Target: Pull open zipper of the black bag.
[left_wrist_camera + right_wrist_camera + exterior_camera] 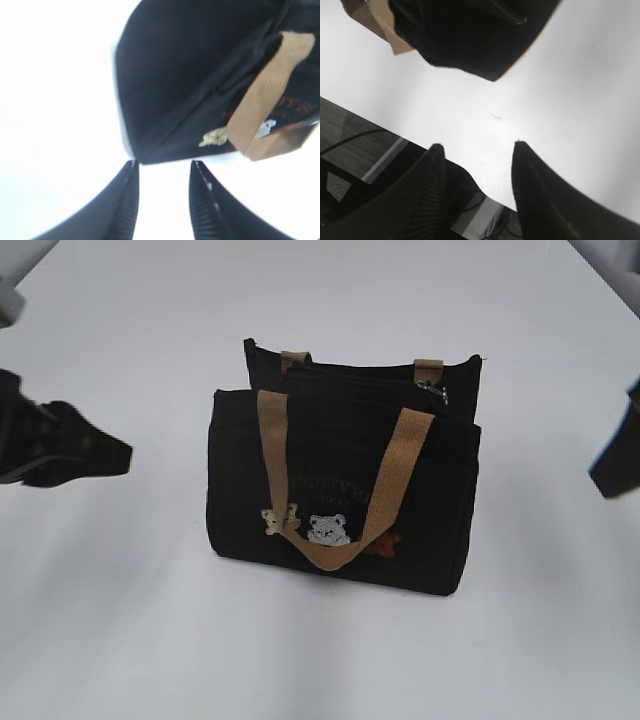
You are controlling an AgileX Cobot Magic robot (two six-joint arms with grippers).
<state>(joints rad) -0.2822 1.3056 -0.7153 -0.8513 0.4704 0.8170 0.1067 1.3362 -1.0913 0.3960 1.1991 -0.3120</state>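
Note:
The black bag stands upright mid-table, one tan handle hanging over its front with the bear patches. Along its top runs the zipper, with a small metal glint at the right end. My left gripper hovers left of the bag, clear of it. In the left wrist view this gripper is open and empty, its tips just short of the bag's lower corner. My right gripper is at the right edge, away from the bag. It is open with nothing between its fingers, and the bag lies well beyond them.
The white table surrounds the bag on all sides. In the right wrist view the table's edge runs just under the gripper, with dark floor and cables below it.

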